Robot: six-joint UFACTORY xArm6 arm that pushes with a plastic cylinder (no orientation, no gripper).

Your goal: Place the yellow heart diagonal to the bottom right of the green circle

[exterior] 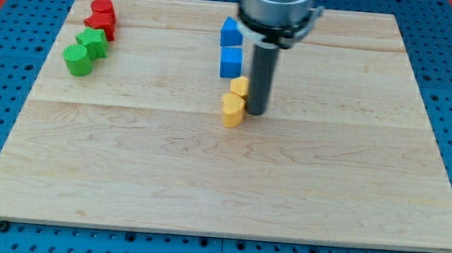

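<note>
Two yellow blocks sit near the board's middle, one in front and one just behind it; I cannot tell which is the heart. My tip rests on the board right next to them on the view's right, touching or almost touching the front one. The green circle lies at the view's upper left, with a green star-like block just above and right of it. The yellow blocks are far to the right of the green circle.
Two red blocks sit at the upper left above the green ones. Two blue blocks stand in a column above the yellow blocks. The wooden board lies on a blue pegboard table.
</note>
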